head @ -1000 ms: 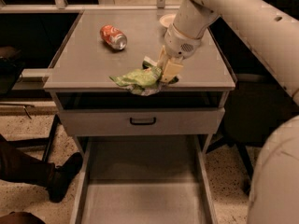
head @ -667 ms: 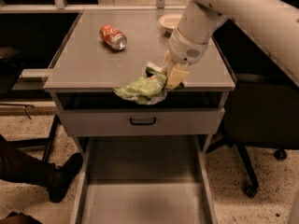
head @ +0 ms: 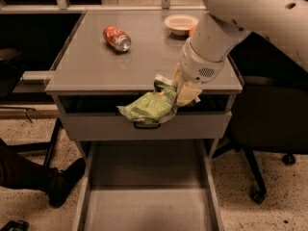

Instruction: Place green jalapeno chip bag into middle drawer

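Observation:
The green jalapeno chip bag (head: 150,106) is crumpled shiny green foil with white patches. It hangs in the air in front of the counter's front edge, over the closed grey drawer front. My gripper (head: 180,93) is shut on the bag's right end, just past the front edge of the cabinet top. The middle drawer (head: 147,196) is pulled out below, a wide shallow grey tray with a bare floor. The bag is above the drawer's back part.
A red soda can (head: 117,37) lies on the grey cabinet top (head: 96,66) at the back left. A white bowl (head: 180,24) stands at the back right. A black office chair (head: 269,129) is to the right. A person's dark leg and shoe (head: 43,182) are at the left.
My gripper has carried the chip bag forward off the cabinet top at about the same height, so it now hangs in front of the upper drawer front, above the open drawer.

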`<state>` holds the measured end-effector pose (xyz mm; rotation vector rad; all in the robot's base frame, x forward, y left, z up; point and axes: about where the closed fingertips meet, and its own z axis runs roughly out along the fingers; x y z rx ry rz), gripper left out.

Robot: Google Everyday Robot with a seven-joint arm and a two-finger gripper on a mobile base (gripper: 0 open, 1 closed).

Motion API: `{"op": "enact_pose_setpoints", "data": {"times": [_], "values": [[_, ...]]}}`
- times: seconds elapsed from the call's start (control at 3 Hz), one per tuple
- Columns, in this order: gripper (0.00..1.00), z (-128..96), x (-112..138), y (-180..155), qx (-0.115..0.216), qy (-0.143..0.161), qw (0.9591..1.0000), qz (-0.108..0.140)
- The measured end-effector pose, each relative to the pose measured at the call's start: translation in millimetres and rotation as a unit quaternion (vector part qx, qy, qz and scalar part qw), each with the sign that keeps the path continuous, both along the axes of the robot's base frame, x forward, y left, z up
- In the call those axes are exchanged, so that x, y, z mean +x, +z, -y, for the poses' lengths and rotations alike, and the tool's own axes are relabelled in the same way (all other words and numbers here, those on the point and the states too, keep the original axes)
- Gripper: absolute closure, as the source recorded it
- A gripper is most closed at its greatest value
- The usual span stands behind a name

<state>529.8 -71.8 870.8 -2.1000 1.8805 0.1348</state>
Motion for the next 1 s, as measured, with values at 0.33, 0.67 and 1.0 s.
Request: {"op": "enact_pose_setpoints", "data": {"times": [0.33, 0.67, 1.0], "values": [[1.0, 7.1, -5.8, -23.7, 0.018, -0.022, 0.9995, -0.01], [1.0, 9.4, -14.2, -79.7, 0.04, -0.035, 0.998, -0.035], [1.0, 3.3, -30.1, -133.1, 0.054, -0.023, 0.9955, -0.074]]}}
